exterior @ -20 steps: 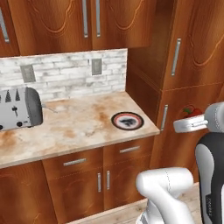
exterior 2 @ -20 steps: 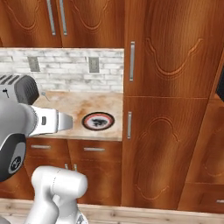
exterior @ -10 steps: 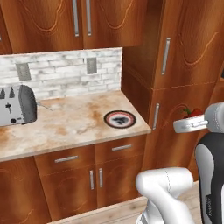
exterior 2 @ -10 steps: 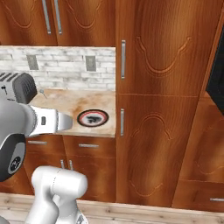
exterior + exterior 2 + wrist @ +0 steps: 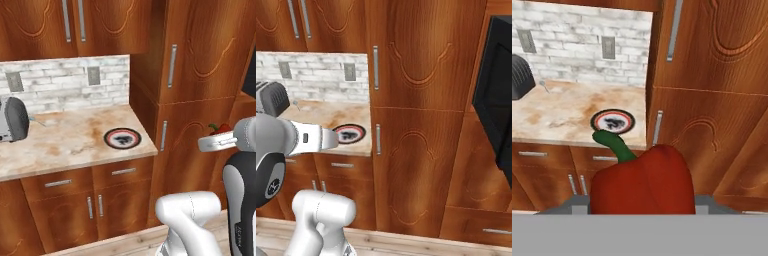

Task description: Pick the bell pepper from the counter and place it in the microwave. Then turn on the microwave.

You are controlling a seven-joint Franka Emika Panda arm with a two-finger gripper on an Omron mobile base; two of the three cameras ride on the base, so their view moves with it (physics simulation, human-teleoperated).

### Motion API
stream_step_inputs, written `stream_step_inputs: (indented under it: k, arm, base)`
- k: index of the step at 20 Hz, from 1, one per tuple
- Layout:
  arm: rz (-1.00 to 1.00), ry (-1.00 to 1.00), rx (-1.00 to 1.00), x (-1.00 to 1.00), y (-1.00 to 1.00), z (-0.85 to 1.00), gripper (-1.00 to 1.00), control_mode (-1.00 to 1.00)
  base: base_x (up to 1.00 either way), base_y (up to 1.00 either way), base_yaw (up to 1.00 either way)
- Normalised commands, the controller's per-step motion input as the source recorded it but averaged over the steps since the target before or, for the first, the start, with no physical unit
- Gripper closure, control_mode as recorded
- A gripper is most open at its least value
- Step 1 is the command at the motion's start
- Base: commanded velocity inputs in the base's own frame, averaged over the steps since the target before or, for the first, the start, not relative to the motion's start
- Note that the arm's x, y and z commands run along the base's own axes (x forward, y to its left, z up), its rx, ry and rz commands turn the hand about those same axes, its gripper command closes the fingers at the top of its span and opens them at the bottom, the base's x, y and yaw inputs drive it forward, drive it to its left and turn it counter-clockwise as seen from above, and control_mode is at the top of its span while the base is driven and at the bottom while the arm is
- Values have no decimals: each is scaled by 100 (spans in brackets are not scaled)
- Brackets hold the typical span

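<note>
My gripper (image 5: 219, 134) is shut on the red bell pepper (image 5: 220, 129), held in the air in front of the tall wooden cabinet. In the hand view the bell pepper (image 5: 643, 184) bulks large at the bottom, its green stem pointing up and left, and it hides the fingertips. The beige marbled counter (image 5: 65, 145) lies to the left and behind. At the right edge of the right base view stands the black microwave (image 5: 499, 100), its dark window door open and angled toward me.
A red-rimmed dark plate (image 5: 122, 138) sits near the counter's right end, and a silver toaster (image 5: 11, 120) stands at its far left. The tall cabinet (image 5: 416, 100) with vertical bar handles stands between counter and microwave. Drawers and cabinet doors run below the counter.
The whole scene has slid left in both base views, so the base has driven right. The microwave has come further into the right base view. The pepper stays in the gripper.
</note>
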Motion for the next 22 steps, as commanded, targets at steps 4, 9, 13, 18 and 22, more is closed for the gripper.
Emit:
stream_step_inputs:
  k: [4,9,13,18,22]
  arm:
    - [0,0,0,0,0,0,100,100]
    - [0,0,0,0,0,0,100,100]
    - [0,0,0,0,0,0,100,100]
    - [0,0,0,0,0,0,100,100]
    - [0,0,0,0,0,0,100,100]
  base:
    - [-6,-60,4]
    - [-18,-56,3]
    - [-33,-42,1]
    - [-49,-46,0]
    - [-52,-45,2]
